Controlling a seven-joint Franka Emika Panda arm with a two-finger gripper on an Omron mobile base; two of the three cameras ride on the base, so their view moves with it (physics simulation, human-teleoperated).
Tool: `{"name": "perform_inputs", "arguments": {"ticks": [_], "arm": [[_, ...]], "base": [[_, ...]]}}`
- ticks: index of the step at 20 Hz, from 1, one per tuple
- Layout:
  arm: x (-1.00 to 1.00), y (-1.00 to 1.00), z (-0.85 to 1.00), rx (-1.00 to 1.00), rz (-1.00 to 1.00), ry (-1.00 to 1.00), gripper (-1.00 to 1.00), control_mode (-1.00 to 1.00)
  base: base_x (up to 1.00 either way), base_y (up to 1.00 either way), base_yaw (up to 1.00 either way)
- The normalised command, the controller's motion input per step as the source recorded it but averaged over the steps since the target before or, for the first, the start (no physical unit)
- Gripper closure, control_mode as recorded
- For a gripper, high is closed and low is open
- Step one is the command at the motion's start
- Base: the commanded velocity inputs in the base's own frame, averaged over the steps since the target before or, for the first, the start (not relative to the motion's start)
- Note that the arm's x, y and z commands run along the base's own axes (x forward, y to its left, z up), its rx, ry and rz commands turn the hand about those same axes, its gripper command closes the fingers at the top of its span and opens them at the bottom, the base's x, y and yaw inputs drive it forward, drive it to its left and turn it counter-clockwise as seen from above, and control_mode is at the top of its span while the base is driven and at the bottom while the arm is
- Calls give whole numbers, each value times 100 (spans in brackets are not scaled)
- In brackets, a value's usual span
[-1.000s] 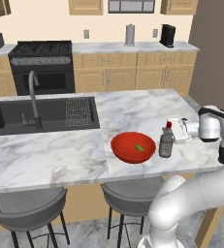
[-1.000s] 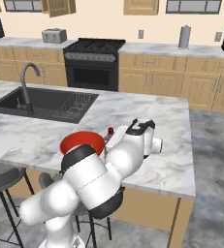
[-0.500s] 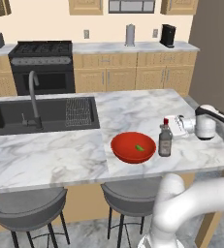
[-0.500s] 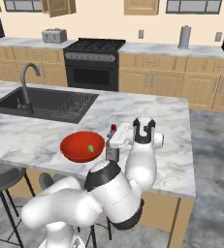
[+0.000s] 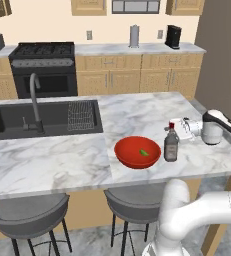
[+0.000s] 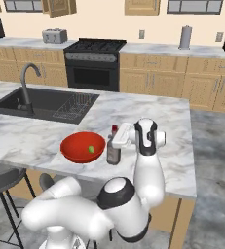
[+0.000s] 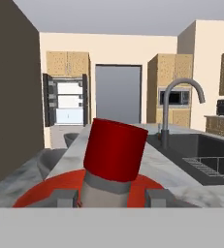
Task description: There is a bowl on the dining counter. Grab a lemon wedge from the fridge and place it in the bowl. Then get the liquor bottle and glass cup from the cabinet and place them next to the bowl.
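Table (image 5: 62, 160) = long marbled dining counter w/ black sink (image 5: 17, 122) and grey tap (image 5: 34, 100) at its left; stools (image 5: 29, 215) tucked under the near edge. It's the drop-off spot, so everything gathers at its right end, w/in the arm's reach.

Red bowl (image 5: 137, 151) sits near the front edge, upright. Lemon wedge (image 5: 144, 152) lies inside it, right of centre, so that part of the job looks done.

Liquor bottle (image 5: 171, 146) stands upright on the table just beside the bowl's right rim, close but I can't tell if touching. Placed there since the task wants it next to the bowl. Hand view looks straight at its red cap (image 7: 114, 149) and neck, bowl behind.

Gripper (image 5: 181, 129) is level w/ the bottle's neck, on its right side. Fingers (image 7: 61, 197) flank the neck w/ some gap each side: part-way apart, not clamping as far as I can judge, prob. letting go.

Glass cup: not on the table yet; judged the remaining item, still to be fetched from the cabinet.
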Motion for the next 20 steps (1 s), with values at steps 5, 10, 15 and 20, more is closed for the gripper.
{"name": "perform_inputs", "arguments": {"ticks": [5,10,15,20], "arm": [[-29,0,-1,0,-1,-3,-100,-100],[-14,0,6,0,-4,-5,-100,-100],[-21,0,28,-1,-9,-5,-100,-100],[-30,0,50,-3,-13,-3,-100,-100]], "base": [[0,0,0],[0,0,0],[0,0,0],[0,0,0]]}}
